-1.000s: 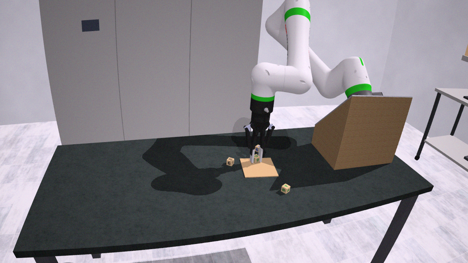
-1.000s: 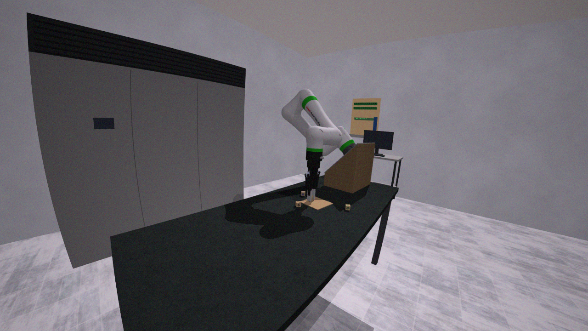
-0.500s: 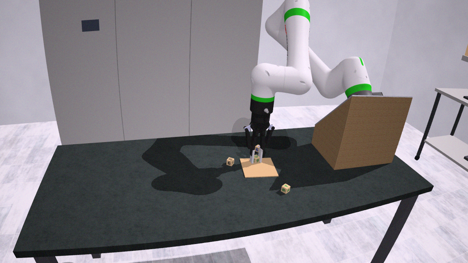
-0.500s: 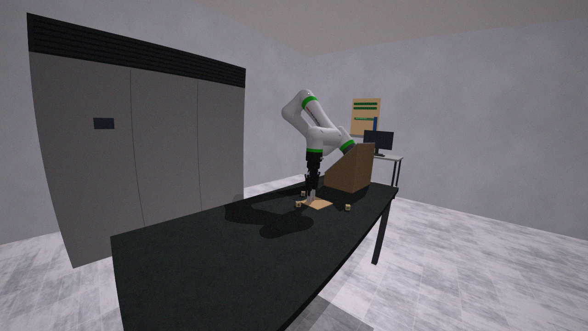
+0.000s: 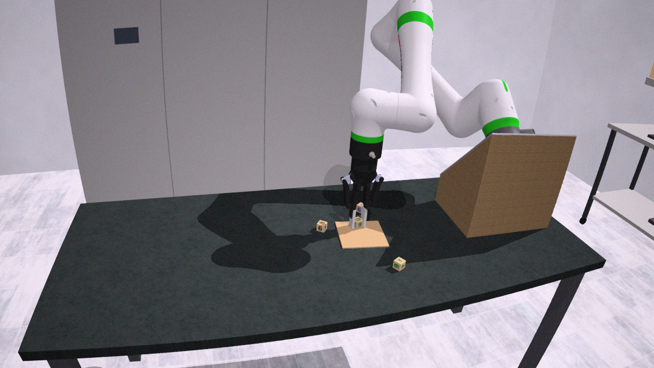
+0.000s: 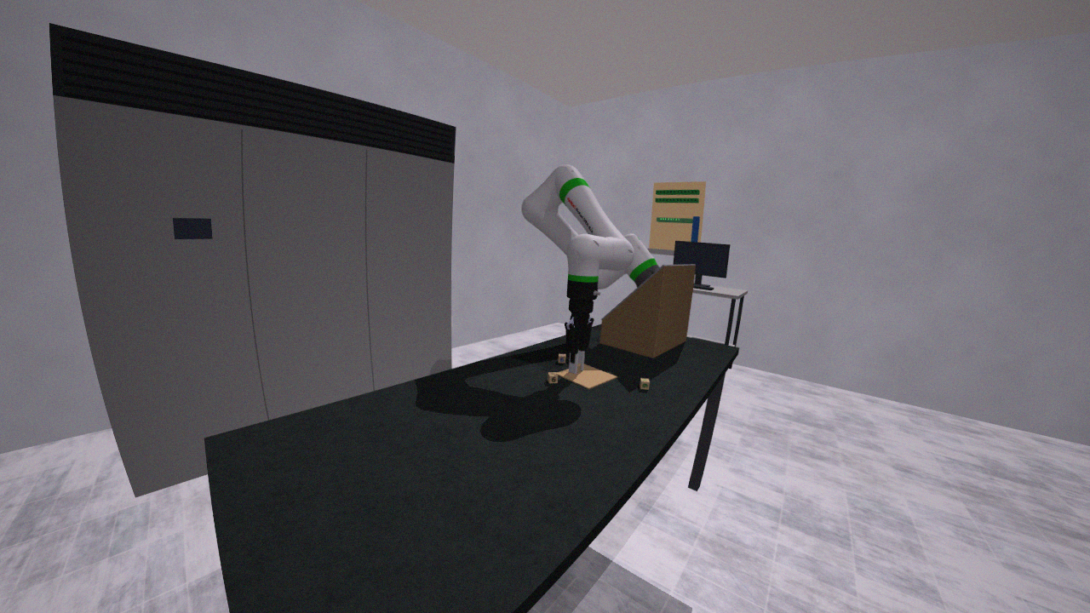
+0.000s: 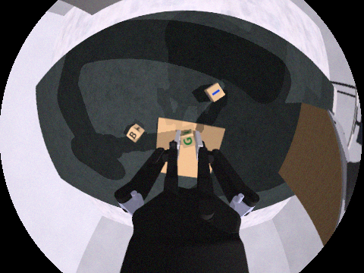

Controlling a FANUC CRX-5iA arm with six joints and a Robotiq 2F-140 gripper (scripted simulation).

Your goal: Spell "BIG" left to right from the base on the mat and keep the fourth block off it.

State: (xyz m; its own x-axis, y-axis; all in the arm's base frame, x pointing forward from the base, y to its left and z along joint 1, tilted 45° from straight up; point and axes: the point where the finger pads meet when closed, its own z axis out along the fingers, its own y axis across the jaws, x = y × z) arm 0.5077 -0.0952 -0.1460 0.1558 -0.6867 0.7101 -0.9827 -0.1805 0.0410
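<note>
My gripper (image 5: 358, 223) points straight down and is shut on the G block (image 5: 358, 222), a small wooden cube with a green G on top (image 7: 188, 139). It holds the block low over the tan mat (image 5: 361, 234), near the middle of the mat's back edge; I cannot tell if the block touches the mat. The B block (image 5: 322, 225) lies on the table just left of the mat, and it also shows in the wrist view (image 7: 135, 133). The I block (image 5: 360, 208) (image 7: 214, 92), with a blue I, lies on the table just behind the gripper, off the mat. A fourth block (image 5: 399, 263) with green marks lies on the table to the front right of the mat.
A large brown wedge-shaped box (image 5: 503, 183) stands on the table to the right of the mat. Grey cabinets (image 5: 210, 96) stand behind the table. A shelf cart (image 5: 631, 178) stands at the far right, off the table.
</note>
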